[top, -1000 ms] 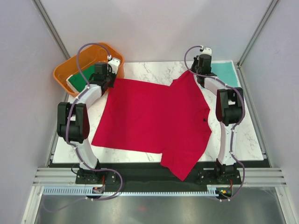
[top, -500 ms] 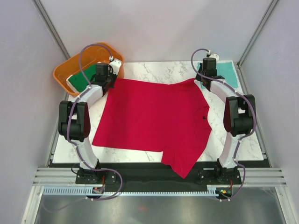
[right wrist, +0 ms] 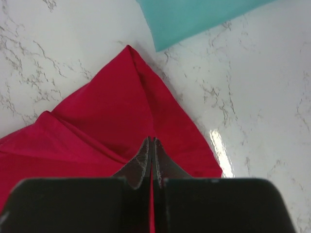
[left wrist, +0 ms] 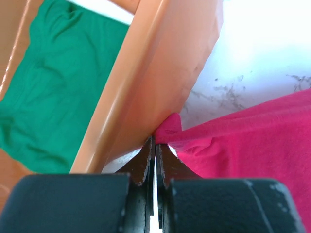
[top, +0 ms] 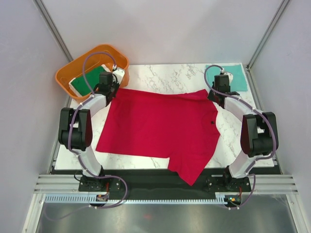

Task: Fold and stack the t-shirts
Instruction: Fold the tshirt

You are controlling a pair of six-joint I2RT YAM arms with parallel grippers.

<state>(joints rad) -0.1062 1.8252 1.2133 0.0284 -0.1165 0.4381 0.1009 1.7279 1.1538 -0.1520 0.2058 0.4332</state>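
The red t-shirt [top: 160, 126] lies spread across the marble table, one sleeve hanging over the near edge. My left gripper [top: 112, 88] is shut on its far left corner [left wrist: 167, 133], right against the orange tub's wall. My right gripper [top: 214, 93] is shut on the far right sleeve [right wrist: 126, 111], close over the table. The teal t-shirt [top: 233, 76] lies folded at the far right corner; it also shows in the right wrist view [right wrist: 194, 17]. The dark green t-shirt [top: 86, 81] with a white edge lies in the tub; it also shows in the left wrist view [left wrist: 53, 92].
The orange plastic tub [top: 65, 77] stands at the far left corner, its wall [left wrist: 155, 82] touching my left fingers. Grey enclosure walls stand on both sides. Bare marble table [top: 160, 75] shows beyond the red shirt.
My right gripper has pulled the sleeve right and towards the near side, flattening the shirt's far edge. My left gripper has come down slightly with its corner.
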